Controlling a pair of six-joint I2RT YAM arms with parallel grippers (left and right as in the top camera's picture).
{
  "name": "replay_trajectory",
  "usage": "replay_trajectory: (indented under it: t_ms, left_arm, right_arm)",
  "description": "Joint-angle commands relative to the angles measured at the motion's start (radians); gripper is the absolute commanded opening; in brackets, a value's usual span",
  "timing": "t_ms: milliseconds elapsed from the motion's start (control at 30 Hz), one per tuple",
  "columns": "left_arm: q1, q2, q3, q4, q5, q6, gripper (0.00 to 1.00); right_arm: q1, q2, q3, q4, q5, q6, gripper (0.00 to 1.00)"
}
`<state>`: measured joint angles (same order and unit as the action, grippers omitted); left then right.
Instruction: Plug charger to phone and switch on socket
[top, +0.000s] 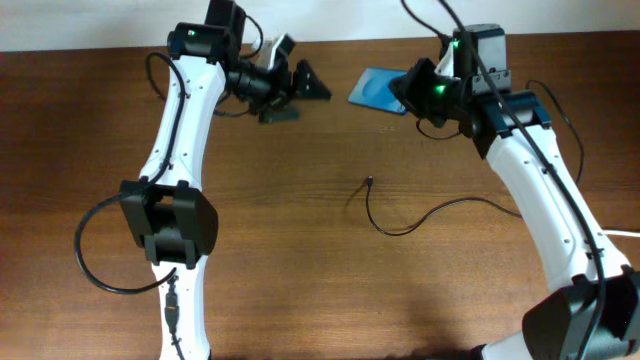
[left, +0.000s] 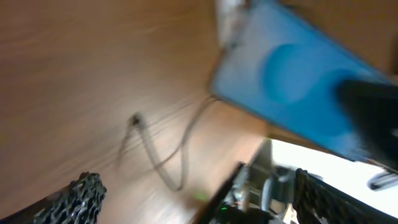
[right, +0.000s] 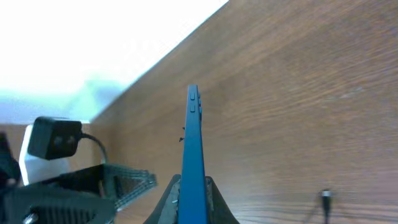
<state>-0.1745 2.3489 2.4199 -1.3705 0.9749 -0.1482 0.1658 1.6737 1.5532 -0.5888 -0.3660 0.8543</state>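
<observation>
We see the right gripper (right: 193, 198) clenched on the near end of a slim, blue-framed rectangular phone (right: 192, 134), with one finger against each flat face. In the right wrist view the phone shows edge-on, its side buttons near the far end. From overhead, the right gripper (top: 408, 90) holds the phone (top: 375, 88) tilted near the back of the table, its bright blue screen turned towards the left arm. We cannot tell whether the phone touches the wood. In the left wrist view the phone (left: 286, 81) fills the upper right, blurred, with a darker oval on the blue, and the right gripper's dark shape covers one corner.

The left gripper (top: 296, 92) hangs released. Its black mesh-padded fingers (left: 81, 196) are well apart with nothing between them, and it faces the phone from near by.

On the brown wooden table (top: 300, 270) lies the thin black charger cable (top: 400, 230), loose. Its small connector tip (top: 370, 181) rests near the middle of the table, well apart from the phone and plugged into nothing. From the tip the cable curls forward, then runs off to the right under the right arm. The connector tip also shows in both wrist views (left: 135, 119) (right: 325, 198).

At the back edge, behind the left gripper, part of a white plastic power strip (right: 26, 163) shows, with a black plug adapter (right: 56, 138) seated on it. We cannot see its switches.
</observation>
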Motion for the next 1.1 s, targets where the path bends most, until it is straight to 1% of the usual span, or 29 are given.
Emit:
replay_trajectory:
  t_ms: [0, 33, 67, 167, 233, 333, 400, 500, 567, 600, 667, 700, 733, 767, 833, 933, 967, 1067]
  left_arm:
    - [0.001, -0.008, 0.008, 0.074, 0.27, -0.056, 0.99]
    - [0.001, -0.008, 0.008, 0.093, 0.28, -0.102, 0.99]
    - [0.001, -0.008, 0.008, 0.122, 0.287, -0.186, 0.99]
    - [0.001, -0.008, 0.008, 0.179, 0.286, -0.378, 0.99]
    - [0.001, -0.008, 0.008, 0.185, 0.287, -0.429, 0.99]
    - [0.001, -0.008, 0.008, 0.186, 0.287, -0.467, 0.96]
    - [0.001, -0.008, 0.008, 0.186, 0.293, -0.486, 0.91]
    - [0.001, -0.008, 0.008, 0.211, 0.313, -0.518, 0.86]
    - [0.001, -0.008, 0.008, 0.224, 0.307, -0.565, 0.83]
    - [0.001, -0.008, 0.008, 0.252, 0.3, -0.602, 0.79]
    - [0.001, -0.008, 0.008, 0.311, 0.28, -0.684, 0.75]
    - [0.001, -0.008, 0.008, 0.348, 0.256, -0.742, 0.71]
    - [0.001, -0.008, 0.008, 0.391, 0.234, -0.799, 0.68]
    - [0.001, -0.008, 0.008, 0.447, 0.229, -0.861, 0.62]
    - [0.001, -0.008, 0.008, 0.558, 0.221, -0.964, 0.56]
    - [0.0, -0.008, 0.008, 0.713, 0.202, -1.097, 0.52]
    - [0.0, -0.008, 0.008, 0.758, 0.196, -1.124, 0.51]
    - [0.0, -0.008, 0.008, 0.851, 0.171, -1.151, 0.5]
  right_arm:
    - [0.003, -0.048, 0.018, 0.064, -0.014, 0.143, 0.04]
    - [0.009, -0.048, 0.018, 0.082, -0.013, 0.164, 0.04]
    - [0.026, -0.048, 0.018, 0.109, -0.007, 0.203, 0.04]
    - [0.101, -0.048, 0.018, 0.194, 0.039, 0.206, 0.04]
    - [0.139, -0.048, 0.018, 0.209, 0.09, 0.229, 0.04]
    - [0.171, -0.048, 0.018, 0.224, 0.124, 0.248, 0.04]
    - [0.204, -0.045, 0.016, 0.235, 0.163, 0.266, 0.04]
    - [0.238, -0.034, 0.006, 0.237, 0.183, 0.308, 0.04]
    - [0.261, -0.022, 0.005, 0.228, 0.192, 0.342, 0.04]
    - [0.267, -0.021, 0.005, 0.225, 0.194, 0.357, 0.04]
    - [0.275, -0.021, 0.005, 0.222, 0.195, 0.374, 0.04]
    - [0.274, -0.021, 0.005, 0.219, 0.195, 0.389, 0.04]
    - [0.275, -0.02, 0.005, 0.219, 0.195, 0.389, 0.04]
    - [0.275, -0.017, 0.005, 0.214, 0.195, 0.39, 0.04]
    - [0.275, -0.008, 0.005, 0.188, 0.193, 0.399, 0.04]
    - [0.294, 0.013, 0.005, 0.171, 0.183, 0.404, 0.04]
    - [0.301, 0.016, 0.005, 0.17, 0.179, 0.405, 0.04]
    - [0.307, 0.018, 0.005, 0.158, 0.175, 0.412, 0.04]
